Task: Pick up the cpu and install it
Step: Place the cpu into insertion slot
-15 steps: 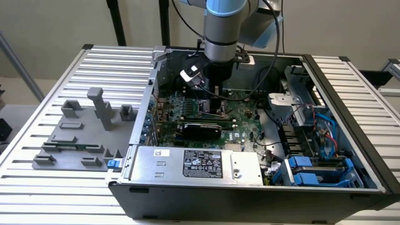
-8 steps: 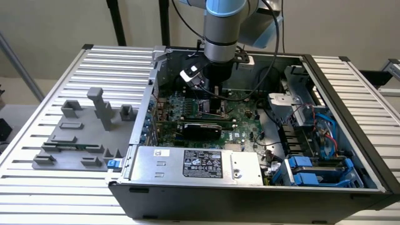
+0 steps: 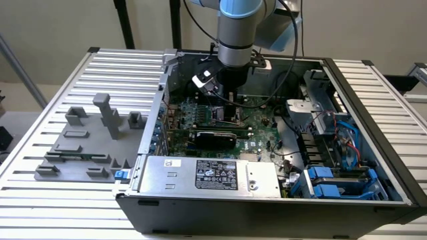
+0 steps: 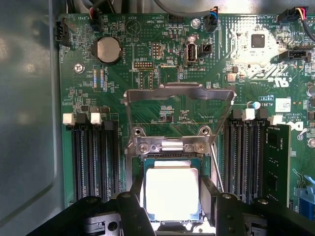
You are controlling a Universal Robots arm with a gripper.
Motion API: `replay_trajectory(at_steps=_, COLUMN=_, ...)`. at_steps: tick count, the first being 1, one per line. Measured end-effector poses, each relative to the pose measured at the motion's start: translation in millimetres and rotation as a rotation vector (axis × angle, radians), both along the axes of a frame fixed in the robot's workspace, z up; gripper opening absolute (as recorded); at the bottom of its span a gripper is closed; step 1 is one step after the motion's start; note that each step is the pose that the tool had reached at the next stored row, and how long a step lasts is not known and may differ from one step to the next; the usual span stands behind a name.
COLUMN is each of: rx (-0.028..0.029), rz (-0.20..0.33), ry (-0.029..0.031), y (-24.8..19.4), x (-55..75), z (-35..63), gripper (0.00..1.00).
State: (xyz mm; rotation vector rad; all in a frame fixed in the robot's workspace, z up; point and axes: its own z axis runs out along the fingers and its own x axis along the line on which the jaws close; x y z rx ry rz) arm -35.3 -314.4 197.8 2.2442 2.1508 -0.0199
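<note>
Spanning the whole exterior view, a ribbed metal tabletop (image 3: 53,75) carries an open black computer case (image 3: 267,215) lying on its side at the centre and right of the frame. From the top centre, the robot arm (image 3: 237,30) reaches down into the case. A silver labelled power-supply box (image 3: 207,175) sits along the case's near edge, with blue drive brackets (image 3: 333,182) at the lower right. On the exterior view's left, a grey slotted fixture (image 3: 87,145) rests on the tabletop just beside the case.

A green motherboard (image 3: 257,135) covers the case floor under the arm. In the wrist view the board (image 4: 147,98) shows black memory slots (image 4: 93,157) on both sides of the socket, a silver coin cell (image 4: 107,49), and the socket's metal load plate (image 4: 179,93) hinged up and open.

The cpu (image 4: 172,191), its shiny silver top facing the camera, lies within the socket frame just below that raised plate. The pincer (image 4: 172,195) straddles it: the black fingers (image 4: 134,206) press against two opposite edges of the chip, pinching it as far as this close view lets me judge. In the exterior view the pincer (image 3: 227,102) hangs low over the board at the upper centre.
</note>
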Motion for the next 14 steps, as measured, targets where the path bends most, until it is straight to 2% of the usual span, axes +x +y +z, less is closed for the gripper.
replay_trajectory(at_steps=14, rx=-0.0009, rz=0.000, ry=-0.0006, y=1.2, x=0.0, z=-0.9, gripper=0.54)
